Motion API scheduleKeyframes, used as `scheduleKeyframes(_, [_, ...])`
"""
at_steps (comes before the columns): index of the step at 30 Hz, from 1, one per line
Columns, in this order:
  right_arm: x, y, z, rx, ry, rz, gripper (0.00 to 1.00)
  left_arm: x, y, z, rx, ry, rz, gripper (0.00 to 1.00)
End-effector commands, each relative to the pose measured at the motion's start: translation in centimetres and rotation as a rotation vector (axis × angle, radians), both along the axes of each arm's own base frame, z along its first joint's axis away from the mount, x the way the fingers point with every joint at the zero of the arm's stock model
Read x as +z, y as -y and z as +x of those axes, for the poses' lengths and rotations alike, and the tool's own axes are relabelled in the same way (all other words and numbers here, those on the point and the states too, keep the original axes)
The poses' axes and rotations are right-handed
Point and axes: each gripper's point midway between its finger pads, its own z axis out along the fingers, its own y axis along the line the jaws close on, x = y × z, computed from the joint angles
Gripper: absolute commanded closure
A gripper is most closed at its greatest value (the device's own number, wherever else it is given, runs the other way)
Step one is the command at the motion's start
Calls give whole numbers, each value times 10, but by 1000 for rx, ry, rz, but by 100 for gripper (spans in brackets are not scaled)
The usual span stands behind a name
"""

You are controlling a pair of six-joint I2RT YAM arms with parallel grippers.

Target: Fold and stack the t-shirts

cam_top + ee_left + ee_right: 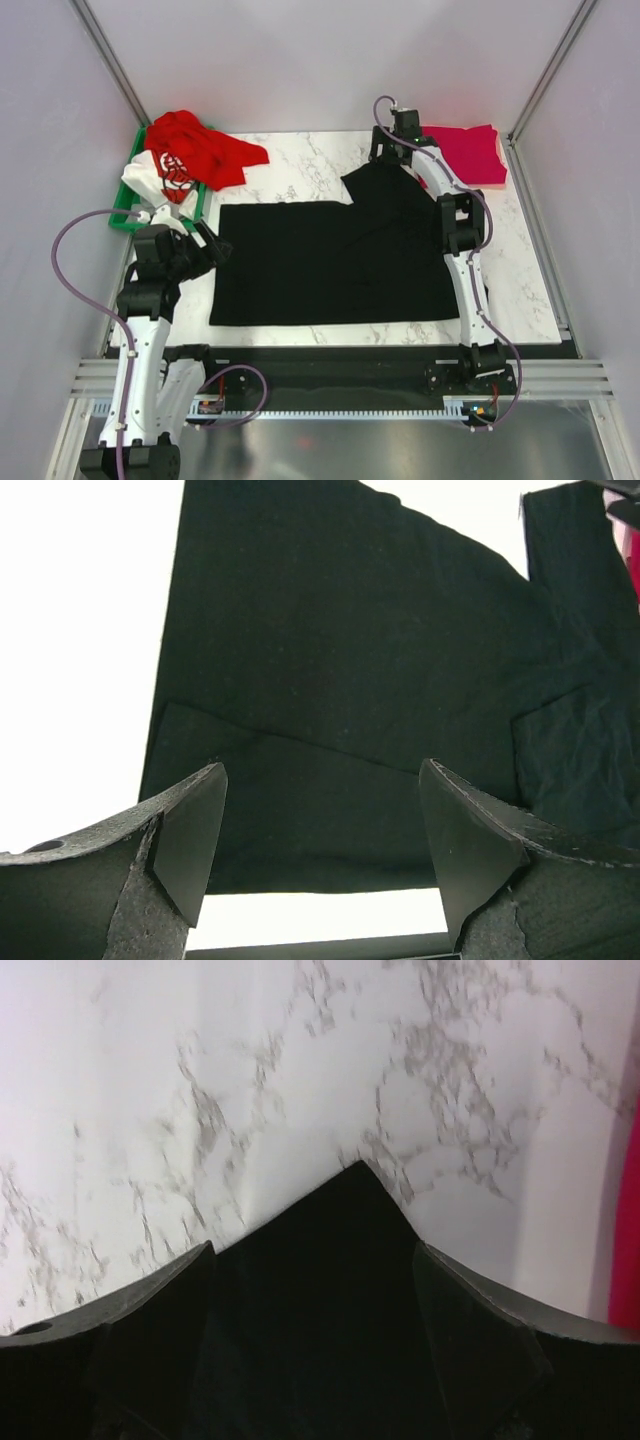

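The black t-shirt (330, 265) lies spread flat on the marble table, one sleeve pointing to the far side. My left gripper (215, 243) is open at the shirt's left edge; in the left wrist view the black cloth (340, 630) begins just ahead of the open left gripper (322, 770). My right gripper (385, 150) is open over the far sleeve; its pointed black corner (320, 1340) lies between the fingers of the right gripper (312, 1250). A folded crimson-pink t-shirt (465, 155) lies at the far right. The red t-shirt (205, 150) and the white printed t-shirt (160, 180) are heaped at the far left.
A green bin (122, 220) stands at the far left under the heaped shirts, close to my left arm. Bare marble table (520, 290) shows right of the black shirt. Grey walls enclose the table. The pink shirt's edge shows in the right wrist view (628, 1240).
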Motion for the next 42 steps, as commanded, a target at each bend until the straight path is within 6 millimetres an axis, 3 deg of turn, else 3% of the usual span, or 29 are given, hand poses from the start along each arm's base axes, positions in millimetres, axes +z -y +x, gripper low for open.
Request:
scheduleKeyframes(1, [22,4,28,-29,130,-23,13,10,4,5,-56,62,29,16])
scheduleKeyframes(10, [-16,7,23,-68,79,-64,27,11,7,4,-71,70,26,18])
scheduleKeyframes(11, [-20,4,21,-63,67,-51,38,10,7,4,-72,67,26,18])
scheduleKeyframes(13, [-25,1,17,-52,46,-33,49,10,7,4,-73,66,27,18])
scheduleKeyframes(14, [-27,-1,16,-50,39,-26,64,9,6,5,-69,61,28,18])
scheduleKeyframes(16, [-30,-3,12,-45,27,-18,79,5,5,6,-60,45,27,18])
scheduleKeyframes(17, [-29,-3,12,-47,27,-18,100,3,2,9,-35,39,31,18])
scheduleKeyframes(20, [-17,-10,11,-16,41,18,100,-6,-2,30,7,-1,15,19])
scheduleKeyframes(22, [8,-19,9,19,70,55,100,-1,-7,46,47,-9,34,20])
scheduleKeyframes(23, [18,-23,7,29,82,62,100,4,-16,69,93,-6,78,19])
scheduleKeyframes(24, [41,-25,3,39,108,66,100,7,-24,81,126,-6,109,19])
scheduleKeyframes(25, [56,-30,1,50,133,73,100,4,-21,93,120,-26,139,19])
scheduleKeyframes(26, [69,-31,-2,54,151,73,100,1,-29,117,163,-54,172,20])
scheduleKeyframes(28, [110,-35,-14,58,204,91,100,-10,-35,140,216,-102,168,20])
scheduleKeyframes(29, [128,-35,-27,61,219,99,100,-26,-39,158,249,-150,175,21])
scheduleKeyframes(31, [147,-39,-38,59,249,125,100,-34,-35,187,261,-121,137,25])
scheduleKeyframes(32, [157,-39,-50,63,261,139,100,-52,-32,209,254,-153,124,27])
scheduleKeyframes(34, [161,-42,-62,67,257,160,100,-67,-33,228,250,-193,128,29])
scheduleKeyframes(35, [160,-41,-74,77,243,166,100,-53,-33,247,255,-165,130,29])
scheduleKeyframes(36, [162,-41,-79,77,244,170,100,-75,-33,254,242,-217,149,30])
scheduleKeyframes(38, [156,-39,-93,82,224,177,100,-72,-31,267,226,-206,158,31])
scheduleKeyframes(42, [154,-40,-107,97,225,193,100,-98,-39,270,230,-263,225,32])
